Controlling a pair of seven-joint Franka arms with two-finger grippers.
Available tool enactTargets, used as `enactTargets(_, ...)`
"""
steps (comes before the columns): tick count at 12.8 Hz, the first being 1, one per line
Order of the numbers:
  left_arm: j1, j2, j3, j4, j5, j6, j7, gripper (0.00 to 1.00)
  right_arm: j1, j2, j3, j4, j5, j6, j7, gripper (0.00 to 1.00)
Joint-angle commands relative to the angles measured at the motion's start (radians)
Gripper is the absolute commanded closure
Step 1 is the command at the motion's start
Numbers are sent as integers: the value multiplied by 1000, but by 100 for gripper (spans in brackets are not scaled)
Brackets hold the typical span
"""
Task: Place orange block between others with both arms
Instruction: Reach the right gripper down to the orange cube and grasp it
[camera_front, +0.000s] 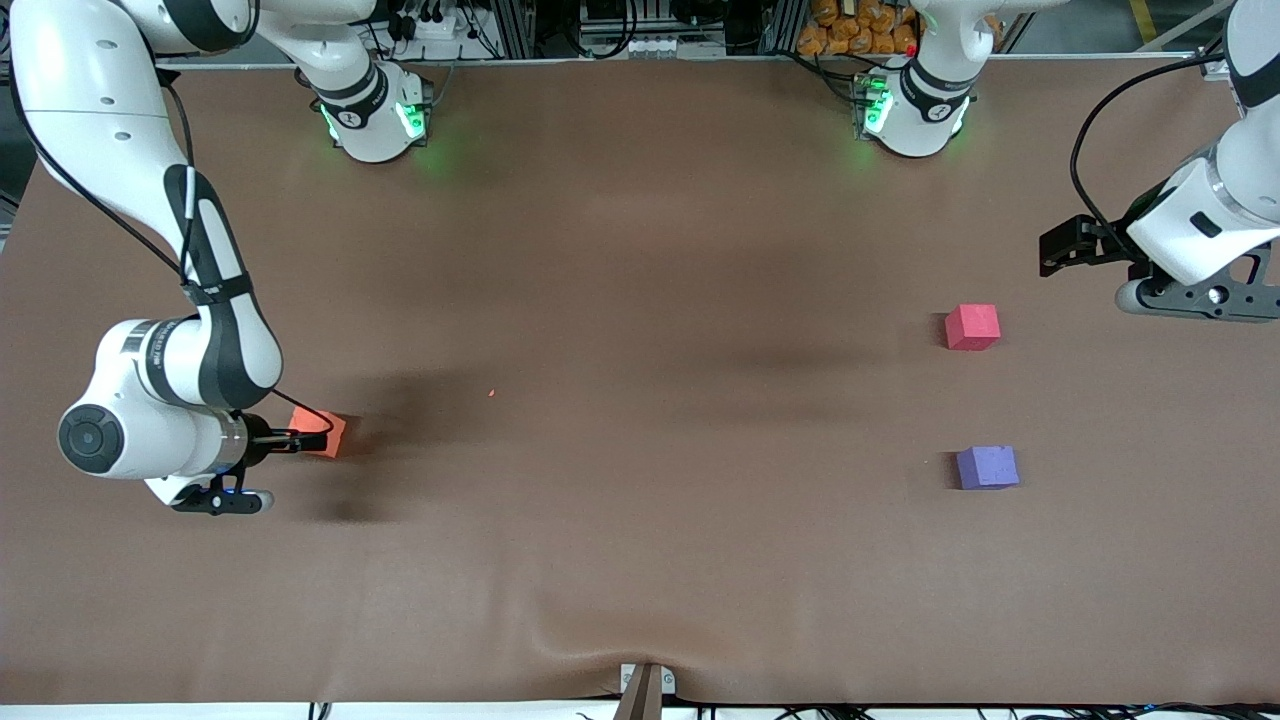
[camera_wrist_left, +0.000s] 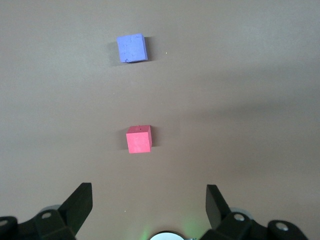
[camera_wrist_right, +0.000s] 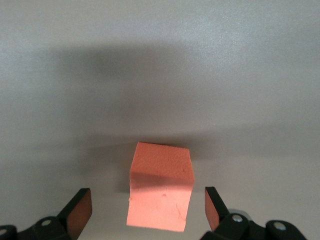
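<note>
Grasp pending on orange block

Orange block (camera_wrist_right: 160, 186) on bench (camera_front: 640, 500) toward right arm's end, below wide jaws of right gripper (camera_wrist_right: 147, 207); likely light, soft foam, so pinch flat sides mid-height; left gripper (camera_wrist_left: 149, 207) waiting, jaws wide.

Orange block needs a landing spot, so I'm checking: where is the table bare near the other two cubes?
Bare cloth lies between the pinkish-red cube and the purple cube. The wide middle toward the orange block is bare too. It is crowded only around the right gripper.

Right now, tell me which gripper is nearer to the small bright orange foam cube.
Right. The right gripper is open above the small bright orange foam cube; the left gripper, open, waits at the left arm's end of the table.
</note>
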Motion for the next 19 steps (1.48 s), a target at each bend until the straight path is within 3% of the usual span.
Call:
enactTargets(1, -1, -5, -17, -2, 20, -8, -25, 0, -7, 6, -1, -23, 22, 30, 9, 0)
enactTargets(5, 1, -7, -22, -8, 20, -10, -26, 0, -18, 16, -3, -37, 62, 34, 35, 0)
enactTargets(9, -1, -7, -24, -15, 20, -10, -32, 0, -16, 16, -4, -111, 62, 158, 36, 0)
enactTargets(11, -1, -7, -24, -16, 20, -10, -32, 0, -15, 16, -6, -112, 63, 153, 35, 29)
enactTargets(13, -1, -7, -24, -19, 20, -11, -32, 0, -10, 12, -4, -112, 62, 135, 27, 44)
enactTargets(16, -1, -5, -24, -19, 20, -12, -32, 0, 16, 1, -4, -79, 63, 129, 23, 57)
enactTargets(19, -1, -2, -24, -22, 20, -10, -32, 0, 143, -22, -3, -22, 68, 139, 30, 58)
